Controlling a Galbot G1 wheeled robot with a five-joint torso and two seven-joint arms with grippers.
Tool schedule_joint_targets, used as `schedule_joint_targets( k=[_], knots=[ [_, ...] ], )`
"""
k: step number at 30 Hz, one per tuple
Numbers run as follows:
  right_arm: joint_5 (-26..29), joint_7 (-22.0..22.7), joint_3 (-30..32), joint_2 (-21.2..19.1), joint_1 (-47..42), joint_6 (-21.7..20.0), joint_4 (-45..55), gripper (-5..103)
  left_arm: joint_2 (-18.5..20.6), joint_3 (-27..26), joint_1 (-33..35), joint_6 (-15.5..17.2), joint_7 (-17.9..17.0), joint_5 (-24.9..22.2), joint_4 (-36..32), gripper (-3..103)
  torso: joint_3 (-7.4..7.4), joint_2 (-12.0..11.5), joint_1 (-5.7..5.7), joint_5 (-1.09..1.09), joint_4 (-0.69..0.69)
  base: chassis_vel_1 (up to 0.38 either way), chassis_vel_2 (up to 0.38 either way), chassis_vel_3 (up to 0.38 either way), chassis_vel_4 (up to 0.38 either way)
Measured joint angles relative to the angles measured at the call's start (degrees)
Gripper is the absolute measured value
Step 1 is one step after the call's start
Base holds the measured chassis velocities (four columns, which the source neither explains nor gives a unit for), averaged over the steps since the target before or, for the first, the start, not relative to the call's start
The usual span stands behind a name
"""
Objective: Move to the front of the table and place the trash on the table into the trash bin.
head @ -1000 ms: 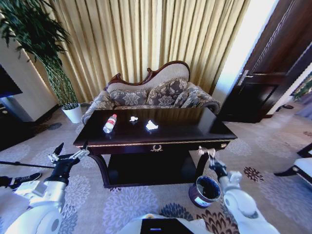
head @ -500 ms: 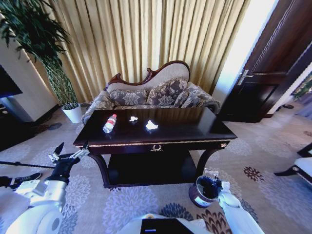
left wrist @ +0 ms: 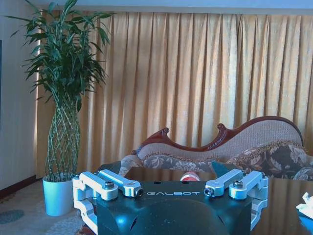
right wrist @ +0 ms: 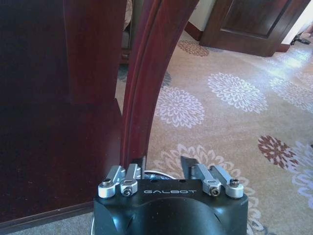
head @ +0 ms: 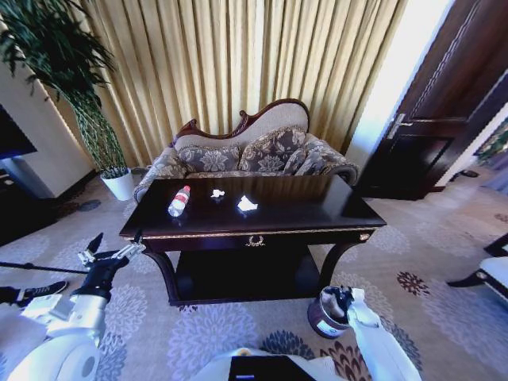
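- The right gripper (head: 332,300) hangs low over the mouth of the trash bin (head: 321,321), which stands on the carpet by the table's front right leg (right wrist: 146,88); in the right wrist view its fingers (right wrist: 188,164) are spread apart with nothing between them, and that curved leg rises just beyond them.
- The left gripper (head: 111,252) is held out off the table's front left corner, above the level of the top; its fingers (head: 131,250) are splayed wide and hold nothing.
- The dark glossy table (head: 317,208) with its gold edge trim and wreath emblem stands straight ahead of the robot.
- On the table's left part lies the clear plastic bottle (head: 179,200) with its red label, on its side.
- A small white paper wad (head: 217,193) sits near the table's far edge, right of the bottle.
- A larger crumpled paper wad (head: 247,205) lies close to the table's middle, apart from the small one.
- Behind the table stands a patterned sofa (head: 262,151), with gold curtains (head: 238,55) behind it.
- Off the table's far left corner stands a plant in a white pot (head: 121,184).
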Motion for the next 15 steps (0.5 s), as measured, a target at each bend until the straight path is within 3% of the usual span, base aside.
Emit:
schedule_joint_targets(
  k=[2,8,12,14,15],
  knots=[
    [0.02,0.08,0.2,-0.17,-0.49,0.14,0.61,54,0.0,0.04,-0.04,-0.02,0.0,0.0,0.0,100,0.0,0.0,0.0,0.0,0.0,0.0,0.0,0.0,0.0],
    [0.41,0.14,0.53,-0.4,-1.26,0.37,0.92,70,0.0,0.0,0.06,-0.09,0.01,-0.01,0.0,100,0.0,0.0,0.0,0.0,0.0,0.0,0.0,0.0,0.0],
    [1.51,0.17,0.55,-0.39,-2.21,1.5,1.44,91,-0.15,-0.02,0.13,-0.13,0.02,-0.01,0.0,100,0.0,0.0,-0.01,0.0,0.0,0.0,0.0,0.0,0.0],
    [1.97,0.21,0.59,-0.39,-2.53,1.59,2.0,91,-0.19,0.02,0.13,-0.14,0.03,-0.01,0.0,100,0.0,0.0,-0.01,0.01,0.0,0.0,0.0,0.0,0.0],
    [2.82,0.54,0.79,-0.48,-3.19,1.64,3.66,99,-0.2,0.05,0.13,-0.14,0.04,-0.01,0.0,100,0.0,0.0,-0.01,0.02,0.0,0.0,0.0,0.0,0.0]
  ],
)
